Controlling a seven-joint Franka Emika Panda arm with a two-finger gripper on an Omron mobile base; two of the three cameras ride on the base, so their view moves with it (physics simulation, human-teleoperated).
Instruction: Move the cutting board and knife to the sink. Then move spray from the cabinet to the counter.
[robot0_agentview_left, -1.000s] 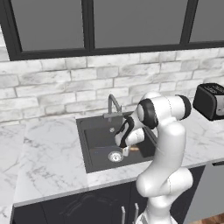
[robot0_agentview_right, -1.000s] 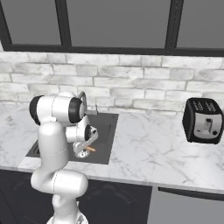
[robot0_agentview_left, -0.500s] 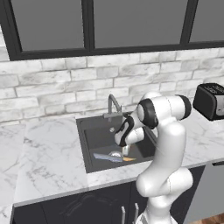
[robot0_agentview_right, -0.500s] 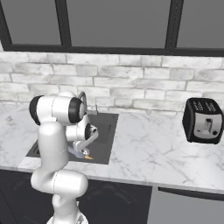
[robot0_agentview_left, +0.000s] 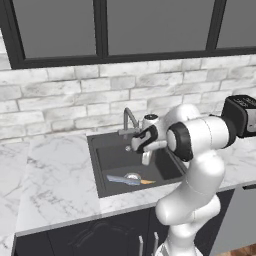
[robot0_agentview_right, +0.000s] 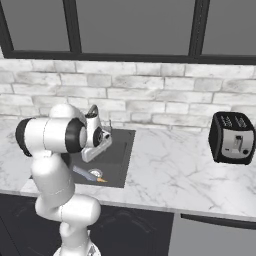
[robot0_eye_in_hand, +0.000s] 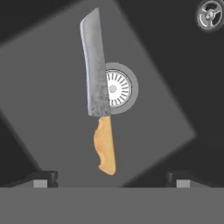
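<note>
Two dark fingertips of the gripper (robot0_eye_in_hand: 112, 177) stand far apart at the bottom of the hand view, one near 7 o'clock and one near 5 o'clock, with nothing between them: the jaws are spread wide and hold nothing. Above them lies the knife (robot0_eye_in_hand: 99, 92), flat on the floor of the sink (robot0_eye_in_hand: 52, 127), clear of both fingers. Its tan-orange handle points toward 6 o'clock and its silvery-blue blade runs up toward 12 o'clock, its edge crossing the left rim of the round drain (robot0_eye_in_hand: 117, 89).

From the left base view the gripper (robot0_agentview_left: 145, 159) hangs over the sink (robot0_agentview_left: 112, 157), well above the basin floor, just in front of the faucet (robot0_agentview_left: 129, 120). The knife (robot0_agentview_left: 128, 180) lies on the floor near the front wall, at about 7 o'clock from the hand, blade to the left and handle to the right, beside the drain (robot0_agentview_left: 132, 176). The white marble counter (robot0_agentview_left: 55, 185) surrounds the basin, and a dark toaster (robot0_agentview_left: 242, 115) stands at 3 o'clock.

From the right base view the gripper (robot0_agentview_right: 88, 155) sits above the sink (robot0_agentview_right: 119, 160), with the knife (robot0_agentview_right: 90, 175) below it on the basin floor, and the toaster (robot0_agentview_right: 233, 138) well apart at 3 o'clock on the counter (robot0_agentview_right: 175, 175).
</note>
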